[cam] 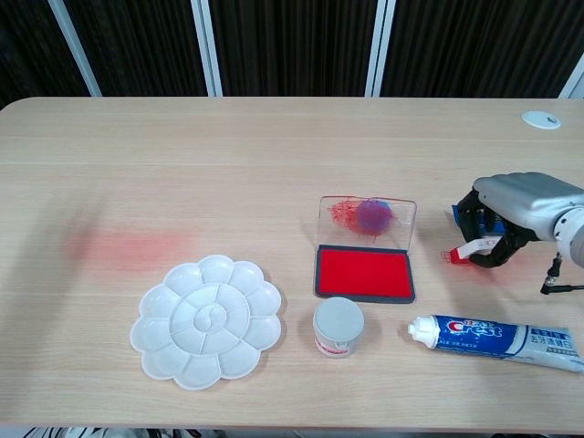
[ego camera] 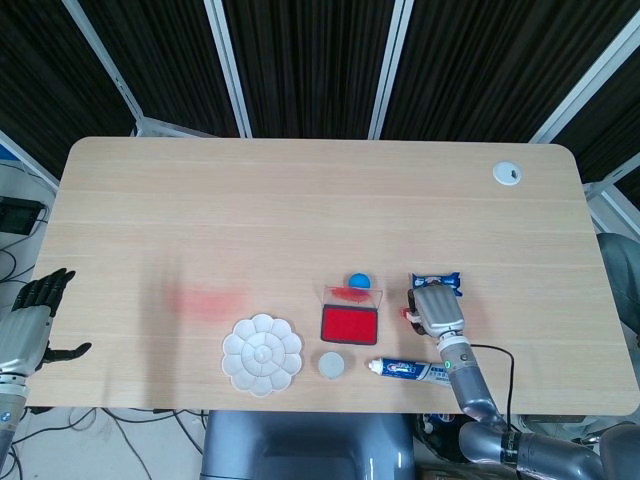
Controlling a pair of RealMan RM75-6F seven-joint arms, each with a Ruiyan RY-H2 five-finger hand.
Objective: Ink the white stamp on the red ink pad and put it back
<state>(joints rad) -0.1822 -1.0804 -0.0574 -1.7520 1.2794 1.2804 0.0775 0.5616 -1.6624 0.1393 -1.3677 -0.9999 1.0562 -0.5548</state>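
The white stamp (cam: 469, 247) with its red base lies tilted under the curled fingers of my right hand (cam: 513, 212), just right of the red ink pad (cam: 363, 272). The fingers grip the stamp close to the table. In the head view the right hand (ego camera: 437, 311) covers most of the stamp (ego camera: 407, 313); only a red sliver shows. The ink pad (ego camera: 348, 324) is open, its clear lid standing up behind it. My left hand (ego camera: 30, 322) hangs off the table's left edge, fingers apart and holding nothing.
A blue ball (cam: 373, 215) sits behind the lid. A white flower-shaped palette (cam: 209, 318), a small white jar (cam: 338, 325) and a toothpaste tube (cam: 497, 339) line the front. A blue packet (ego camera: 436, 281) lies behind the right hand. A red smear (cam: 128, 246) marks the table.
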